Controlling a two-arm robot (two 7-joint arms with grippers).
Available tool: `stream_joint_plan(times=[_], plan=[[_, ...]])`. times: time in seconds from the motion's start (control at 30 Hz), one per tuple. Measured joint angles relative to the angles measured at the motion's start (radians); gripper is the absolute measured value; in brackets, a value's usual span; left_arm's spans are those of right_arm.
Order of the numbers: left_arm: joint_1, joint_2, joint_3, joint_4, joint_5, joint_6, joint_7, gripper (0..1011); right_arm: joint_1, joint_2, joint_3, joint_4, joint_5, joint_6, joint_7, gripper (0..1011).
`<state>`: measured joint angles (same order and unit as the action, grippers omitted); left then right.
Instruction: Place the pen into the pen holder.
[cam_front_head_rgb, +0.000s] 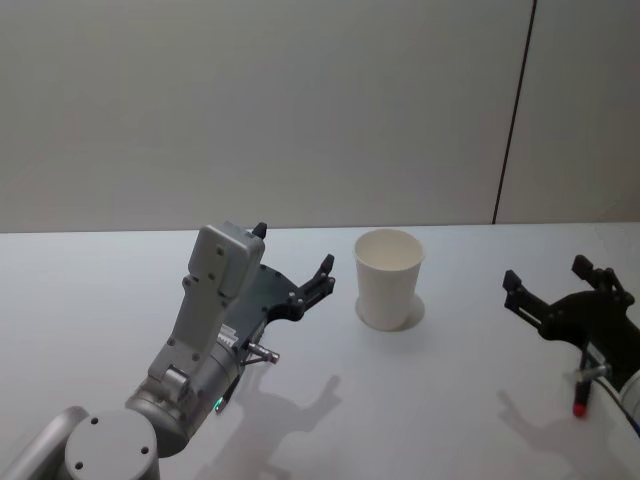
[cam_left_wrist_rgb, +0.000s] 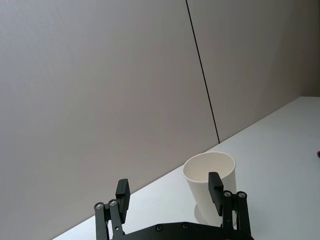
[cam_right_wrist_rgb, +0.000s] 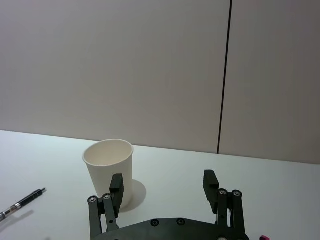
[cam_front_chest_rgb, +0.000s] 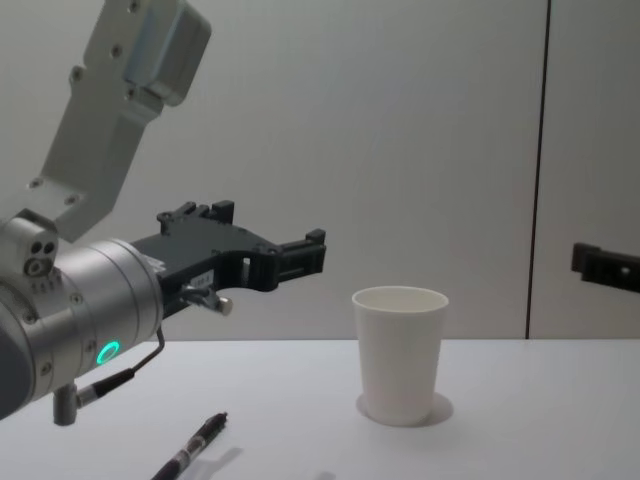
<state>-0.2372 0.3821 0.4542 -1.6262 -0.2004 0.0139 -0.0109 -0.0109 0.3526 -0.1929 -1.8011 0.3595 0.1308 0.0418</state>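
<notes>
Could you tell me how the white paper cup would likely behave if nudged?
The pen holder looks empty and thin-walled, so probably light and easily slid. Tall on a narrower base, it may tip. A squeeze would likely dent it.

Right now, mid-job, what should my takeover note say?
The left end effector is open, empty, raised left of the white tapered paper cup, which stands upright on the white table, apparently empty. The right end effector is open, empty, right of it. The slim black pen lies on the table at left, nearer the robot than the cup. Done: nothing. Left: grasp pen, drop it in cup.
</notes>
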Motion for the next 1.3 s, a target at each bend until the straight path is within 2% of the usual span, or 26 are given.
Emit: stream_joint_plan(times=[0.6,0.83,1.3], plan=[[0.0,0.0,0.0,0.0,0.0,0.0,0.0,1000,0.05,-0.009,0.028,-0.014,0.048,0.19,-0.078,1001],[0.0,0.0,0.0,0.0,0.0,0.0,0.0,1000,0.087,-0.026,0.034,-0.006,0.059,0.283,-0.119,1002],[0.0,0.0,0.0,0.0,0.0,0.0,0.0,1000,0.154,-0.066,0.043,0.035,0.08,0.43,-0.199,1002]])
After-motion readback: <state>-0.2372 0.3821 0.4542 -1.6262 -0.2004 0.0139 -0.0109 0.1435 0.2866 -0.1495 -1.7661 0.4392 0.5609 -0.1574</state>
